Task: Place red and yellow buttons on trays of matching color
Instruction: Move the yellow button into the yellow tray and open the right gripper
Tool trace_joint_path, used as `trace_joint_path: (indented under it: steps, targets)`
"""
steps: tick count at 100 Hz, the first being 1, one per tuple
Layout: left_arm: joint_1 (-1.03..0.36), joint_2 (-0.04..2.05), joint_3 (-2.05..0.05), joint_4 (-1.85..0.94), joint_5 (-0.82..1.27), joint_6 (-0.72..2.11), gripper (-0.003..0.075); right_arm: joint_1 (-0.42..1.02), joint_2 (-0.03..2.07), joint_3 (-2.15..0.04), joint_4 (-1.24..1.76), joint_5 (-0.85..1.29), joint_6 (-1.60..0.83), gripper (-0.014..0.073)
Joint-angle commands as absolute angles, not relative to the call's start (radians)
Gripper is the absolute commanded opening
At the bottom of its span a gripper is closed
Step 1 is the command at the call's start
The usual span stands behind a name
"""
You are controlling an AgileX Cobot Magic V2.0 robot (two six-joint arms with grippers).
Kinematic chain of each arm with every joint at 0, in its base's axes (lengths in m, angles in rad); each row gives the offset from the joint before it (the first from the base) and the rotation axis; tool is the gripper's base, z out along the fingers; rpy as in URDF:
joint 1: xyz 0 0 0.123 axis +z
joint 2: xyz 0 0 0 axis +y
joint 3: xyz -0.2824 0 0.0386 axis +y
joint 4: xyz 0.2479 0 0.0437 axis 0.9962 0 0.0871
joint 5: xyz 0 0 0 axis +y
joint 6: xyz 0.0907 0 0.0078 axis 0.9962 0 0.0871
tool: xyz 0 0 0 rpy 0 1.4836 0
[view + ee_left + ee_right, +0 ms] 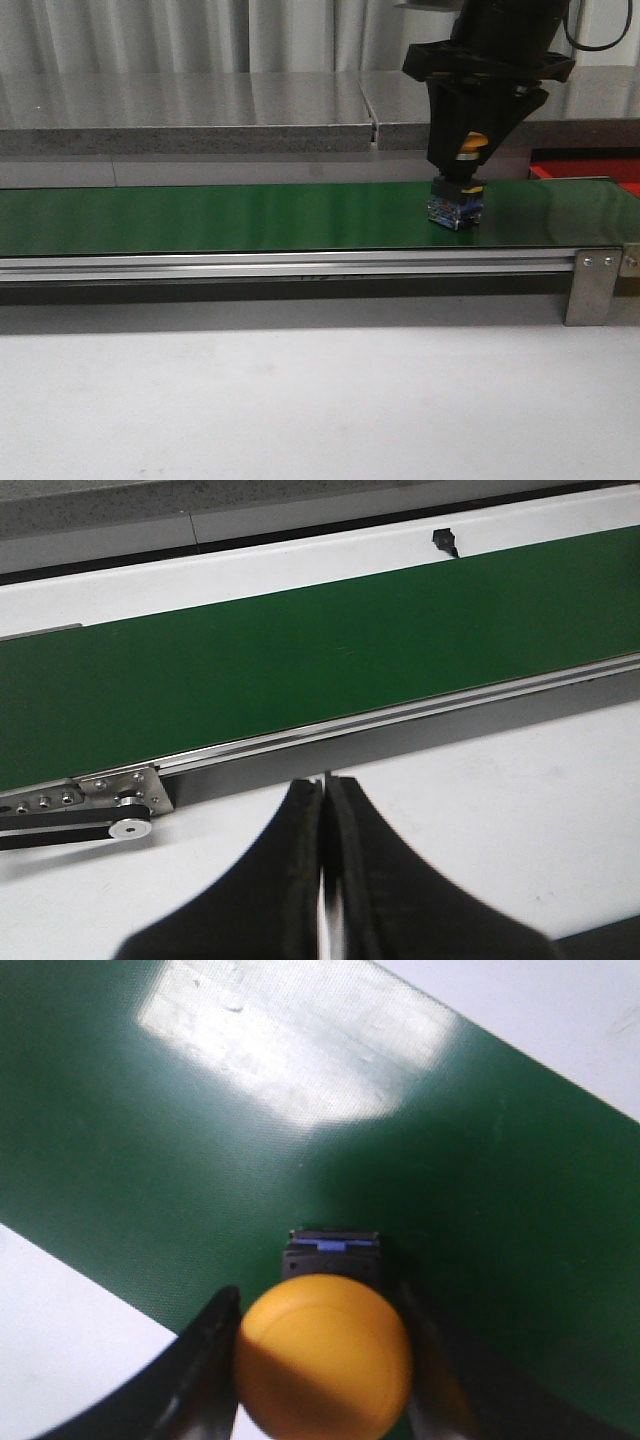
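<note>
On green belt [250, 215] — yellow button [462, 185], white table [300, 400] below.

One yellow button [466, 148], one red tray [590, 168], two grippers [325, 810] [325, 1360].

only a corner of the red tray [590, 168] peeks in at the right edge of the front view, rest cut off. yellow button [468, 150] mostly tucked between the right gripper [462, 165] fingers there; up close, blurry and cut by the edge. those fingers are closed on it. tiny black thing [444, 541] past the green belt [300, 660], too small to name.
</note>
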State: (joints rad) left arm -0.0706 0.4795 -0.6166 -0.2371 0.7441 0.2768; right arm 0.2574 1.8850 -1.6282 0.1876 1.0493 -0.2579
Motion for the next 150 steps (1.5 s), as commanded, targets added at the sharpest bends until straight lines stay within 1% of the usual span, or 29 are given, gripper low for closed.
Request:
trace_joint_path:
  steps: [1, 7, 14, 31, 48, 69, 91, 117, 150]
  targets:
    - [-0.079, 0.482, -0.645, -0.260, 0.679, 0.274, -0.0019, 0.257, 1.831, -1.661, 0.198, 1.017, -0.271, 0.0114]
    - [-0.079, 0.482, -0.645, -0.260, 0.679, 0.274, -0.0019, 0.257, 1.823, -1.660, 0.198, 1.013, -0.271, 0.0071]
    - [-0.079, 0.482, -0.645, -0.260, 0.679, 0.274, -0.0019, 0.257, 1.802, -1.649, 0.198, 1.004, -0.268, 0.0048]
    - [-0.079, 0.482, -0.645, -0.260, 0.679, 0.274, -0.0019, 0.241, 1.715, -1.581, 0.189, 1.002, -0.229, 0.0045]
    - [-0.079, 0.482, -0.645, -0.260, 0.679, 0.274, -0.0019, 0.187, 1.604, -1.462, 0.183, 0.988, -0.221, 0.0045]
    - [-0.079, 0.482, -0.645, -0.260, 0.679, 0.274, -0.0019, 0.038, 1.476, -1.302, 0.174, 0.966, -0.214, 0.0045]
    - [-0.079, 0.482, -0.645, -0.260, 0.679, 0.274, -0.0019, -0.155, 1.404, -1.173, 0.156, 0.935, -0.192, 0.0045]
    - [-0.079, 0.482, -0.645, -0.260, 0.679, 0.274, -0.0019, -0.364, 1.401, -1.064, 0.146, 0.839, -0.140, 0.0045]
    - [-0.079, 0.482, -0.645, -0.260, 0.679, 0.274, -0.0019, -0.487, 1.479, -1.008, 0.145, 0.731, -0.102, 0.0045]
